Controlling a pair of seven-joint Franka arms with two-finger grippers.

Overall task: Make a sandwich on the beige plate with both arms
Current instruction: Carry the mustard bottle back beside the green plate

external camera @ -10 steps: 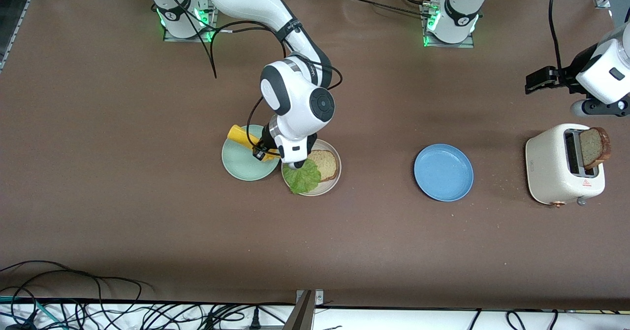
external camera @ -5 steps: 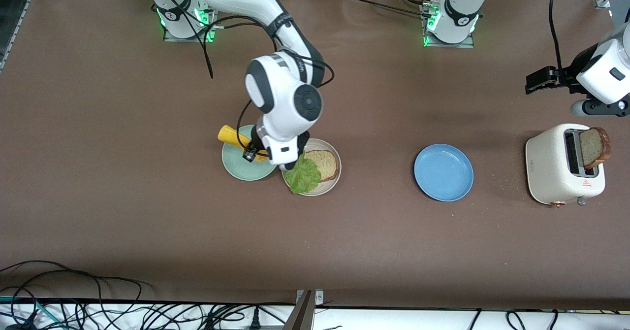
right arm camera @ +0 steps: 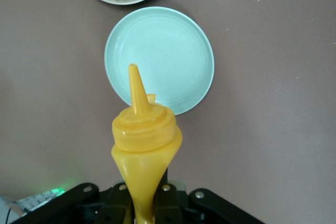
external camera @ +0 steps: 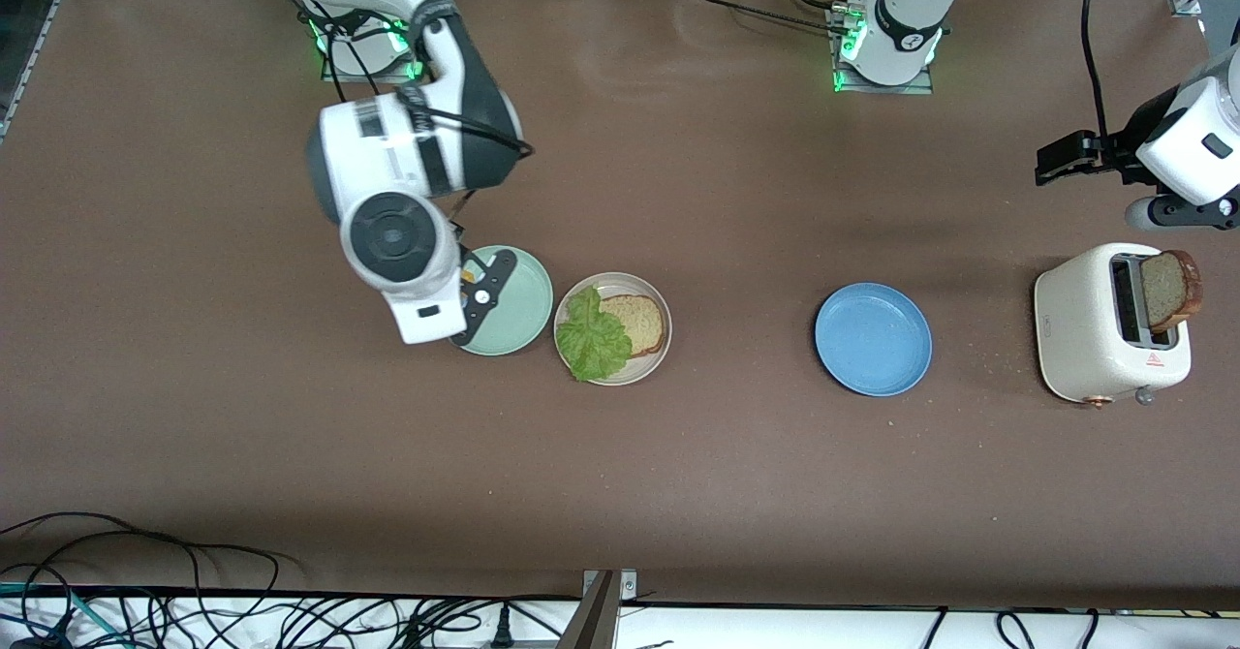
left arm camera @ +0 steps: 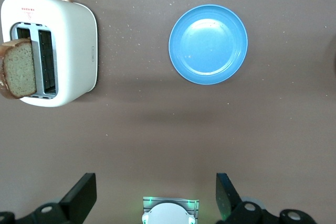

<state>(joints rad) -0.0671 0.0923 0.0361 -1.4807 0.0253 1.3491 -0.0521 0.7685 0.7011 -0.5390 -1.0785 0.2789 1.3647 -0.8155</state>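
The right gripper (right arm camera: 140, 203) is clamped on a yellow plastic squeeze bottle with a pointed nozzle (right arm camera: 143, 145), holding it in the air over the round mint-green plate (external camera: 509, 302), the nozzle pointing sideways in the right wrist view. In the front view the bottle is hidden under the white right arm (external camera: 392, 203), which reaches out from its base over the mint-green plate's edge. Just beside that plate, toward the left arm's end of the table, sits the round, shallow beige plate with a raised rim (external camera: 654, 354); on it lies one slice of brown-crusted wholemeal bread (external camera: 636, 324) with a crinkled green lettuce leaf (external camera: 591, 336) lapping over one end of it (no second slice on top, so the sandwich is only half built). Well apart from it, toward the left arm's end, a round blue plate (external camera: 873, 339) lies bare, and past that stands a white two-slot toaster (external camera: 1095, 334) with another slice of brown bread (external camera: 1169, 289) sticking up out of a slot. The left gripper (left arm camera: 156, 198) waits in the air above the table near the toaster, its two black fingers (left arm camera: 81, 195) spread wide apart and holding nothing.
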